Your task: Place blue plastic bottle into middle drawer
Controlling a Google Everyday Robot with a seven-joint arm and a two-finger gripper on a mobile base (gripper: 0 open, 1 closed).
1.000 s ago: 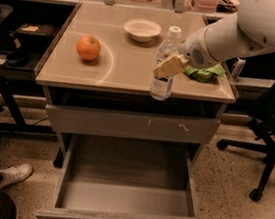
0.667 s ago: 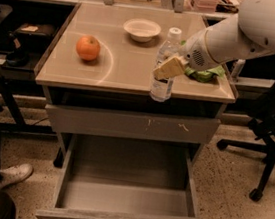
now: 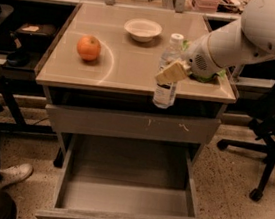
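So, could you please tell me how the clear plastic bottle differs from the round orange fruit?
The clear plastic bottle is tall and see-through; the round orange fruit is short and opaque. The bottle is clamped in the gripper at the front edge of the tan tabletop; the fruit sits free towards its left side. Both are at tabletop height, above the open grey drawer.

Dim warm light; pale tabletop glare near orange fruit
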